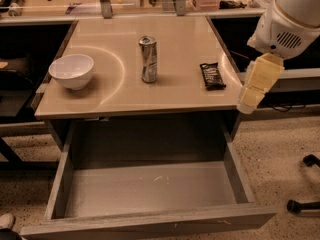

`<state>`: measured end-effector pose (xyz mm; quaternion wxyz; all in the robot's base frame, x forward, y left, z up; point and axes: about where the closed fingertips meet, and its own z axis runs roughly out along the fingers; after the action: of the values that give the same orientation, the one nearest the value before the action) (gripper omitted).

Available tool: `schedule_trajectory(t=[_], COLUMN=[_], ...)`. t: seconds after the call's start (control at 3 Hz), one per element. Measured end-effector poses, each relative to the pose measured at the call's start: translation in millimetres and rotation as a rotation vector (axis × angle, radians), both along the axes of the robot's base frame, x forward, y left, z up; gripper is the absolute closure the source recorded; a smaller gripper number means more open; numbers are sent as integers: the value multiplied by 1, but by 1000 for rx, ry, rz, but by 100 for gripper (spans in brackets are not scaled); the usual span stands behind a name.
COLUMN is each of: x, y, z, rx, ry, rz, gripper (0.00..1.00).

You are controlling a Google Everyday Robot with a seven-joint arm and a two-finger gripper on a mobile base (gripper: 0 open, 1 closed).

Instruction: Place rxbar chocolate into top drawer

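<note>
The rxbar chocolate (212, 75), a small black-wrapped bar with white lettering, lies flat on the right side of the tabletop (115, 91). The top drawer (150, 189) is pulled out wide open below the table's front edge, and its pale floor holds nothing. My gripper (249, 103) hangs from the white arm (290, 19) at the table's right edge. It is just right of the bar and slightly nearer the front, apart from it and holding nothing.
A silver can (148, 59) stands upright at the table's middle. A white bowl (72, 70) sits at the left. Shelving and clutter run along the back. A black chair-base leg (302, 204) lies on the speckled floor at the right.
</note>
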<state>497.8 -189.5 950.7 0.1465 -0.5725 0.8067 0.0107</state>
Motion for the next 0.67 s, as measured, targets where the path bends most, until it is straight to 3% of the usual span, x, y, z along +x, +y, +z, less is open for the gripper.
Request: schedule_trajectory(t=[0.67], x=[56], y=[-36], z=[-30], rx=[130], ry=[98], rz=[-323], gripper=[0])
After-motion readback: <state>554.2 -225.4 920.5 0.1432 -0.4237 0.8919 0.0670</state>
